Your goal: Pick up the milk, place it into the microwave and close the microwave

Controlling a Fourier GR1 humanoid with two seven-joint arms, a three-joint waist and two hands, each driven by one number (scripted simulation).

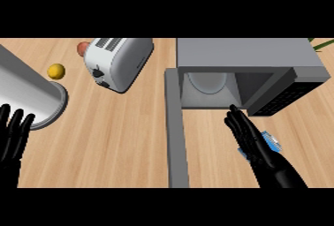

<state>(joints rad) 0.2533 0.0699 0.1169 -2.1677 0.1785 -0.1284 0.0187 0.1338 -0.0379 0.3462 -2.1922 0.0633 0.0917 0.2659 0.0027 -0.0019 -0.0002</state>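
Right hand [256, 140], fingers straight, lies flat against the small blue-and-white milk carton [274, 141] at lower right, before the open grey microwave [251, 55] — light, crushable I'd judge, so wrap its side walls — left hand [13, 134] rests open, lower left.

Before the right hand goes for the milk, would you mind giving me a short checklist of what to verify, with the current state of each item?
1. Microwave door open: ok, it is swung out toward the view's lower edge and the cavity shows.
2. Cavity free for the milk: ok, only the turntable plate shows inside.
3. Milk located: ok, it lies on the counter in front of the microwave, mostly hidden by the hand.
4. Right hand on the milk: not ok, fingers are straight beside it, not curled round it.
5. Milk upright: cannot tell.
6. Left hand out of the way: ok, open at the left edge.
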